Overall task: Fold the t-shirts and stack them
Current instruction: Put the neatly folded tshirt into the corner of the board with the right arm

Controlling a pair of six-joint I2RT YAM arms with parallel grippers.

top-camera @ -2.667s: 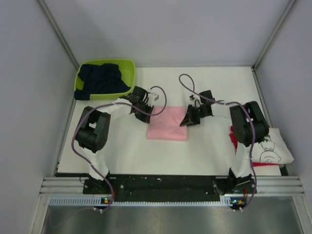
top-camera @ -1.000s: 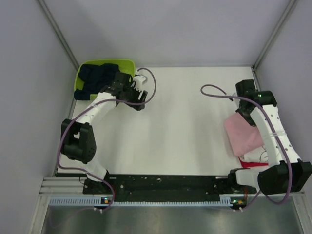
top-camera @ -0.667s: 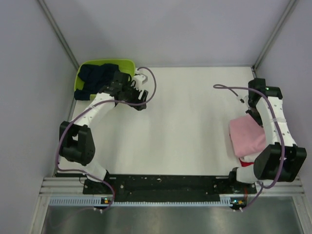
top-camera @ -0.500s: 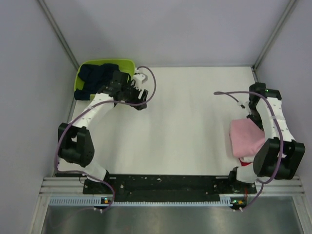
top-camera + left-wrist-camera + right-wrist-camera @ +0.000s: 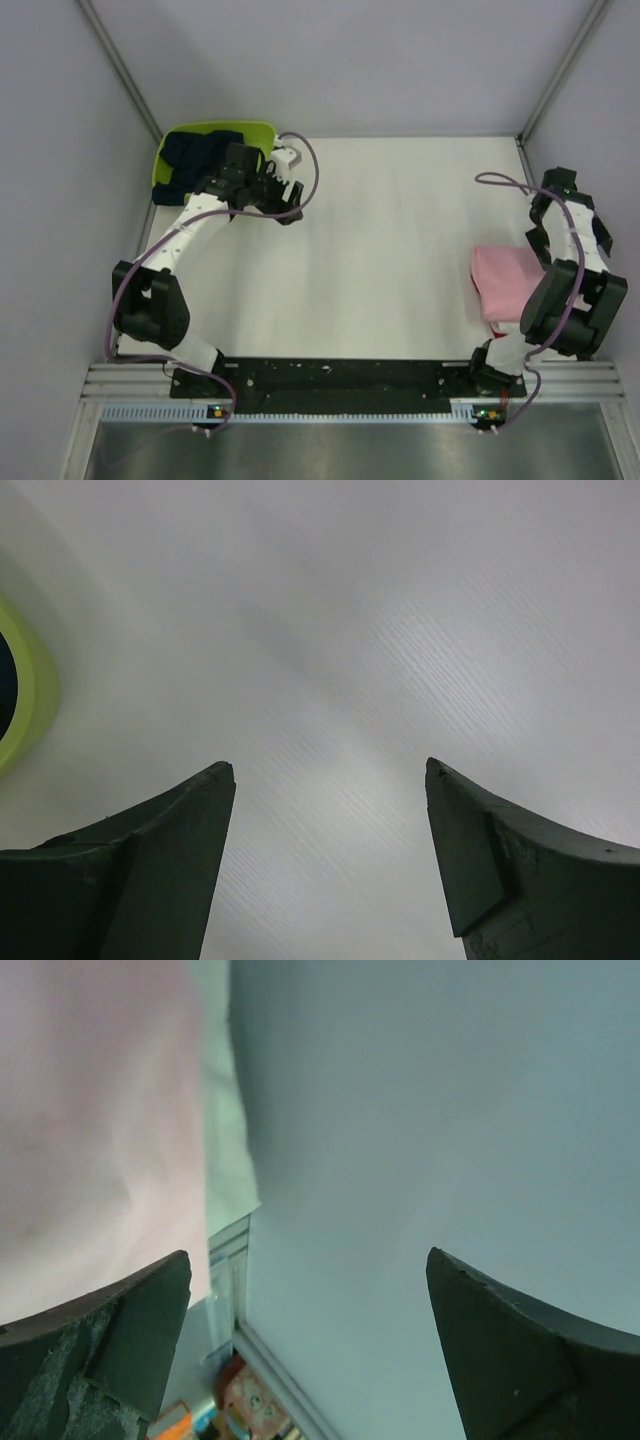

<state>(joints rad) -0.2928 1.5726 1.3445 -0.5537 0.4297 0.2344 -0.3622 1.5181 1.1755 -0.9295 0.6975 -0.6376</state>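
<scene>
Pink t-shirt (image 5: 503, 282) folded at right; navy t-shirt (image 5: 195, 158) in green basket (image 5: 210, 127)

We see the right gripper (image 5: 308, 1255), its two dark fingers spread wide with nothing between them; the pink t-shirt (image 5: 90, 1110) fills the upper left, a grey wall (image 5: 450, 1090) the right.

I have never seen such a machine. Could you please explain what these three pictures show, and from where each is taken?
These are two robot arms bolted at the near edge of a white table. The top view looks down: the left arm reaches toward a lime-green basket holding a dark navy t-shirt; the right arm stands beside a folded pink t-shirt on the table. The other two pictures come from a camera on each wrist; the dark wedges are the left fingers and the right fingers. Both pairs are open, holding nothing.
</scene>
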